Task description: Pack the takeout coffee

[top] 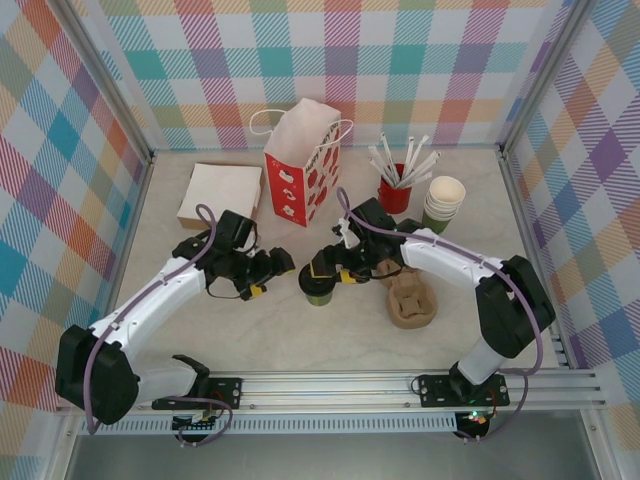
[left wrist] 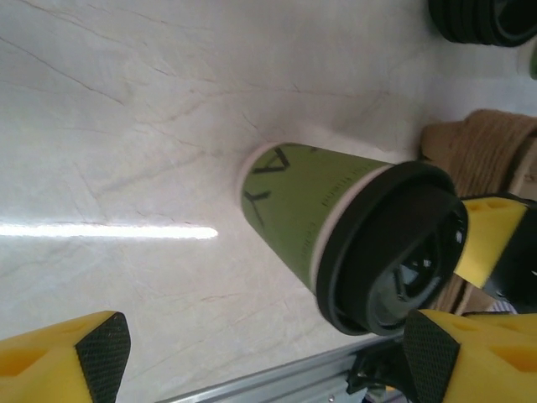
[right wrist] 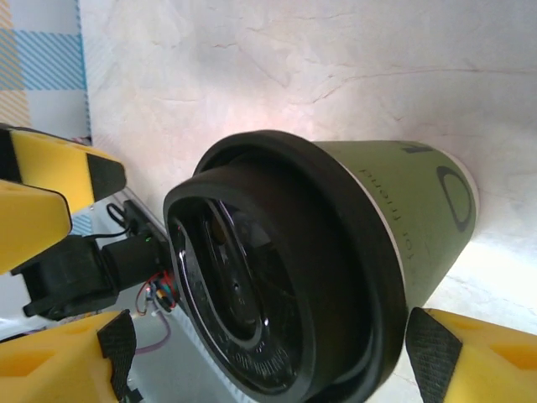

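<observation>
Both agape — left end effector, right end effector.

From above, the right gripper partly covers the top of the coffee cup, and the print on the red paper bag is too small to read. In the left wrist view a yellow finger overlaps the right side of the cup's black lid, while the cardboard cup carrier runs off the right edge. In the right wrist view the lid's lower rim is cut by the bottom edge, and the lettering on the cup's side is partly readable.
</observation>
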Action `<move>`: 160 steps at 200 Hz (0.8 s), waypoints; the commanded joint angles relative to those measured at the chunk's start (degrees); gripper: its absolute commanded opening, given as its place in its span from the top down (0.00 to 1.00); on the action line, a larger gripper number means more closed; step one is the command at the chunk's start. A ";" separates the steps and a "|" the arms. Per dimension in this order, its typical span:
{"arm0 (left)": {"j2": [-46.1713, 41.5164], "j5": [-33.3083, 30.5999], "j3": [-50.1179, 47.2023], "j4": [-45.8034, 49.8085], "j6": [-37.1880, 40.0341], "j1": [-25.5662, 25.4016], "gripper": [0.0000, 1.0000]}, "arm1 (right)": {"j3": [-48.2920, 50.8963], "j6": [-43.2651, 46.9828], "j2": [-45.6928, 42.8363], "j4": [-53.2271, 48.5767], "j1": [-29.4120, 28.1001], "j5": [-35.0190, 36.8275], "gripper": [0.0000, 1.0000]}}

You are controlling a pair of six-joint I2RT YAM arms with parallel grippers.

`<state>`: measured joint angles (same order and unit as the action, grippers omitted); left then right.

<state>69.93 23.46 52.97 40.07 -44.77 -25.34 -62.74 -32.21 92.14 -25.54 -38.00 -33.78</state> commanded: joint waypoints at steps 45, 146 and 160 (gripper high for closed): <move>-2.24 7.60 -4.70 -5.22 -2.38 -0.95 0.17 | 0.55 2.05 -4.42 -5.32 -0.34 5.54 0.25; 4.45 6.79 -4.31 -8.36 -2.17 -4.93 0.22 | -6.86 3.40 1.56 -9.88 -0.32 7.85 0.46; 5.00 5.93 -4.58 -8.21 -2.05 -5.11 0.23 | -7.17 3.44 2.13 -10.29 -0.45 8.25 0.47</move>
<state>74.08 30.39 48.58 31.33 -47.29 -29.67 -68.07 -30.00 92.55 -32.75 -38.30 -26.33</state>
